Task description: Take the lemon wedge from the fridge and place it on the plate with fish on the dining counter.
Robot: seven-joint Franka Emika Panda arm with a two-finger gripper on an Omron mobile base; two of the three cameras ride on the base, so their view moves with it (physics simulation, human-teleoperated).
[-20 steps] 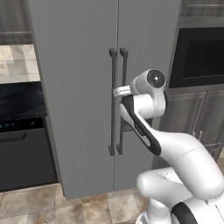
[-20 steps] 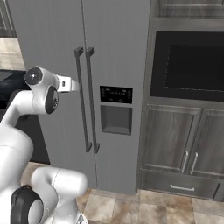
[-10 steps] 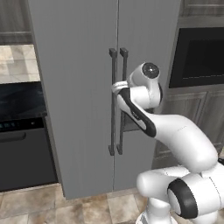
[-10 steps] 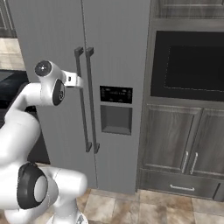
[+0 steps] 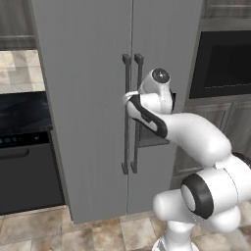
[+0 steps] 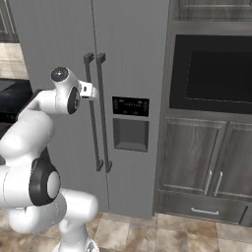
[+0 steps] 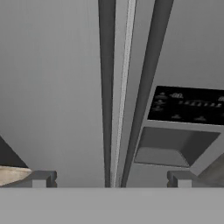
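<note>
Spread end effector [image 7: 109,178] before smooth grey fridge [image 7: 57,87], astride dark bar handles [image 7: 106,87].

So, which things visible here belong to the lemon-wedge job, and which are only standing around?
Belonging to the job:
- fridge, both doors closed
- its two dark bar handles
- hand, open, fingertips on either side of the handles

Only standing around:
- dispenser panel on the right door
- built-in oven
- dark dishwasher
- lower cabinets

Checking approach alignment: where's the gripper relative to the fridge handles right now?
In the hand view the gripper faces the closed fridge, its fingertips straddling both dark handles, with the dispenser panel to the right.
</note>
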